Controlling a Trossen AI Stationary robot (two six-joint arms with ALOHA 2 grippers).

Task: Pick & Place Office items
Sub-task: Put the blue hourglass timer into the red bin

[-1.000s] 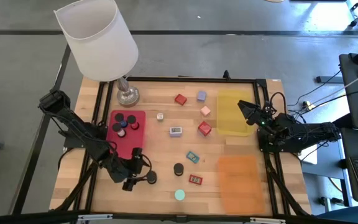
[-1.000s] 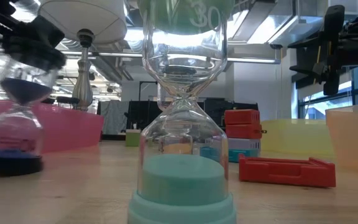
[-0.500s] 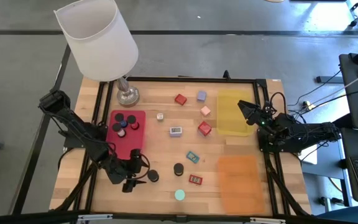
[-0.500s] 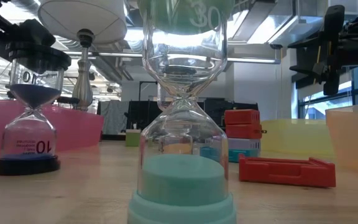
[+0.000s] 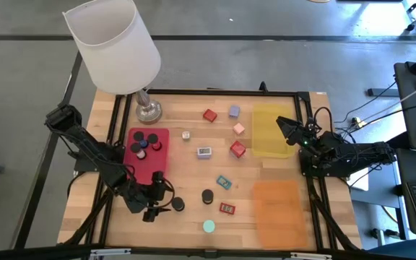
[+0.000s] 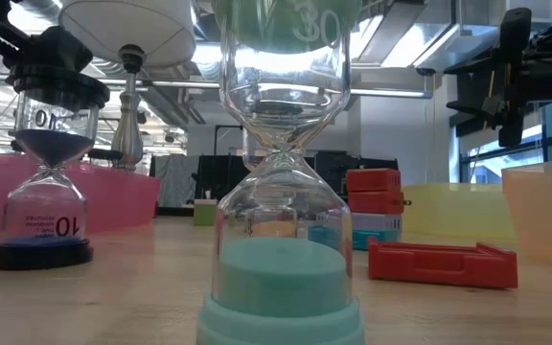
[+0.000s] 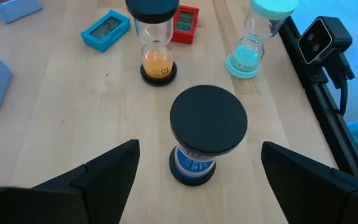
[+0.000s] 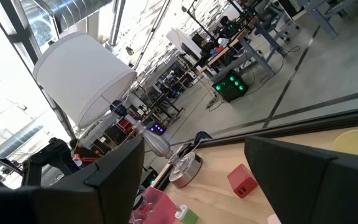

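So my left gripper (image 7: 197,165) is spread wide, with the blue sand timer (image 7: 205,134) standing upright on the table right between my jaws, untouched. It's light, tippy and has a glass middle, so I'd pinch its black cap.

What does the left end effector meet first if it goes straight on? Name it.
The blue-sand hourglass: its black cap sits dead ahead between the open left end effector's fingers. The orange-sand hourglass lies farther on; depth is unclear.
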